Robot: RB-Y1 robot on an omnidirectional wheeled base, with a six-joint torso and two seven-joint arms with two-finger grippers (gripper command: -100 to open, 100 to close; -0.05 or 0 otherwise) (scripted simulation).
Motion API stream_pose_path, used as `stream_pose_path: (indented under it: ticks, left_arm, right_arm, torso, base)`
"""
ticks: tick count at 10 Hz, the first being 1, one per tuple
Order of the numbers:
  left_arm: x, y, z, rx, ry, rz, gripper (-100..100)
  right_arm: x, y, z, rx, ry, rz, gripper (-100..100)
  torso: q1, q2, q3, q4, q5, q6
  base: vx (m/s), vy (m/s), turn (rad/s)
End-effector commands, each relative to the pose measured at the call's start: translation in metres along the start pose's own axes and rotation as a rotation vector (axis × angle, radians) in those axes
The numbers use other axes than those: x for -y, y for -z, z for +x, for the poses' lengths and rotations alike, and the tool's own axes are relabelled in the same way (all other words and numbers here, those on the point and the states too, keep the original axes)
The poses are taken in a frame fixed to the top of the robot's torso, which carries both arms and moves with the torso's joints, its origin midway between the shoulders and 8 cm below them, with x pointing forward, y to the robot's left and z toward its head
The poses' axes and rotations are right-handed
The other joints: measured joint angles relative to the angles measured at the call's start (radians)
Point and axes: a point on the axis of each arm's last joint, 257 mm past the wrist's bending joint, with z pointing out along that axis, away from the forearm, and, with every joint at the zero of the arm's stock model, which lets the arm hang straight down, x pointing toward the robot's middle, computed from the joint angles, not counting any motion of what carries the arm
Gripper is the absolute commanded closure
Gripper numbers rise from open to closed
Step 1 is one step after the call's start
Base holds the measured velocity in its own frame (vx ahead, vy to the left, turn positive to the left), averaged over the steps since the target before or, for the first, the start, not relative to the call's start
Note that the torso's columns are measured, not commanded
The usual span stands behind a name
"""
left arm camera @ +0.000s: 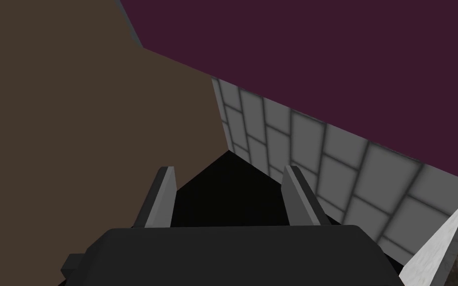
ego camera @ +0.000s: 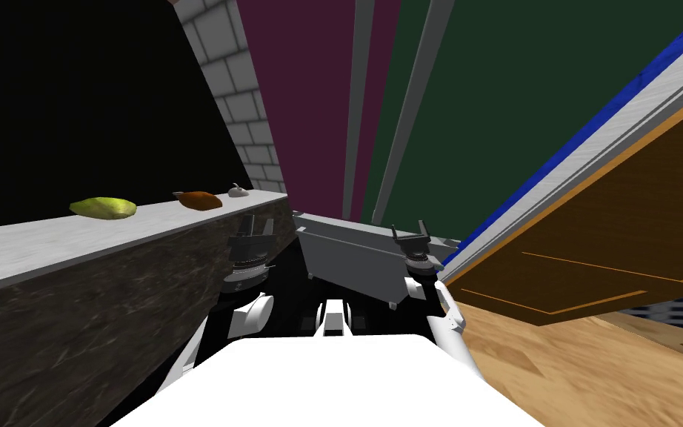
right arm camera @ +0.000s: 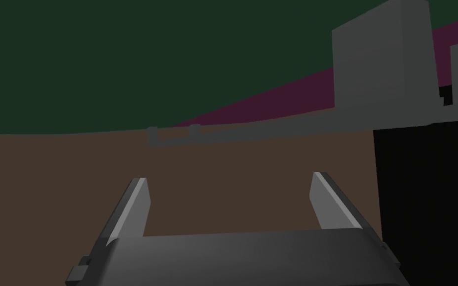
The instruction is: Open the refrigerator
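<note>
A tall unit with purple and green doors, which I take for the refrigerator, stands straight ahead; its doors have long grey upright handles. My left gripper (ego camera: 258,224) hovers open just left of it, beside the counter's end. My right gripper (ego camera: 410,231) is open at the unit's right corner. In the left wrist view the left gripper (left arm camera: 229,171) holds nothing and faces a black area between a brown surface and a grey tiled wall. The right gripper (right arm camera: 230,178) is empty over a flat brown surface, with a grey block (right arm camera: 382,64) beyond.
A long grey-topped dark counter (ego camera: 51,245) runs close along my left, carrying a yellow-green lump (ego camera: 103,207), a brown lump (ego camera: 199,199) and a small grey thing (ego camera: 238,192). A brown wooden panel (ego camera: 614,222) with a blue and grey edge leans in at the right. Wooden floor (ego camera: 555,371) lies at lower right.
</note>
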Motion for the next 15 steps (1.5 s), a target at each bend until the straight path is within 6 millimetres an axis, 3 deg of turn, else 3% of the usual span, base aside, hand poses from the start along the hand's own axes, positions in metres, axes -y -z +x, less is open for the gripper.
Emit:
stream_pose_path:
  ticks: [1,15]
  left_arm:
    - [0.000,0.000,0.000,0.000,0.000,0.000,0]
    - [0.000,0.000,0.000,0.000,0.000,0.000,0]
  right_arm:
    - [0.000,0.001,0.000,0.008,0.068,-0.003,-100]
    - [-0.007,0.025,0.007,0.068,0.501,-0.009,-100]
  torso:
    - [-0.002,0.001,0.000,0.000,0.000,0.000]
    - [0.002,-0.007,-0.004,-0.004,-0.001,-0.004]
  base:
    - [0.019,0.019,0.009]
    - [0.042,0.045,-0.048]
